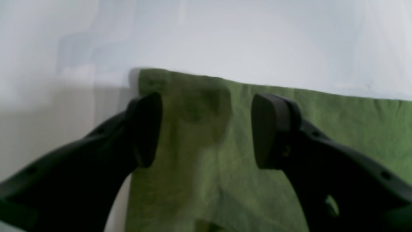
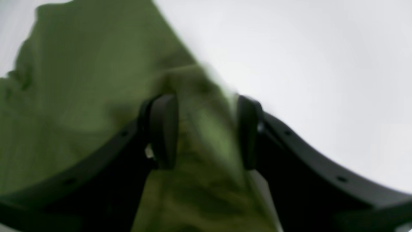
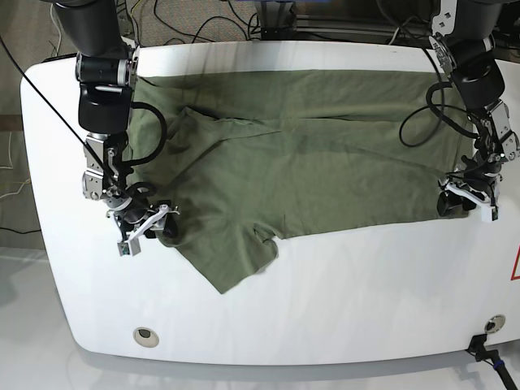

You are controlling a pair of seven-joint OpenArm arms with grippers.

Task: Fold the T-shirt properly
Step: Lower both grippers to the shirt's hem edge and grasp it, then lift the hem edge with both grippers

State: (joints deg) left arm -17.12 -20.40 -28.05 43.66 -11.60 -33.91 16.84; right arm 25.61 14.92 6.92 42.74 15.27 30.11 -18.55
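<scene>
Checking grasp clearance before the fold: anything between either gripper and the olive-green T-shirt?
Nothing visible. The left gripper is open right over a corner of the olive-green cotton T-shirt. The right gripper straddles the cloth's edge, open. Only the shirt and bare white table lie around them.

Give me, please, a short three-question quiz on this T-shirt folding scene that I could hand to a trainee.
1. True or false: the T-shirt is already folded into a neat rectangle.
2. Which gripper stands at the shirt's lower corner on the base view's right? A) left gripper B) right gripper
3. Fill in: the jaws of both grippers stand ____, with green cloth showing between them.

Key
1. False; it lies spread and wrinkled across the white table, one sleeve poking toward the near edge.
2. A.
3. Open.
</scene>
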